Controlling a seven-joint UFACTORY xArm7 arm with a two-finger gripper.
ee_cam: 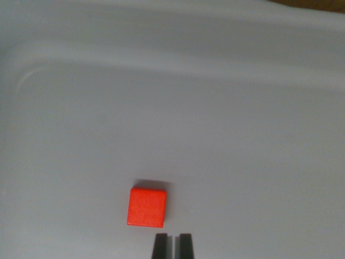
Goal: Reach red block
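A small red block [146, 206] lies flat on the pale grey floor of a tray [215, 124], low in the wrist view and a little left of centre. My gripper [172, 245] shows as two dark fingertips at the bottom edge, just below and to the right of the block. The fingertips stand almost together with only a thin slit between them and nothing held. The gripper is apart from the block.
The tray's raised rim [161, 48] curves across the top and down the wrist view's left. A brown strip [318, 4] shows beyond the rim at the top right corner.
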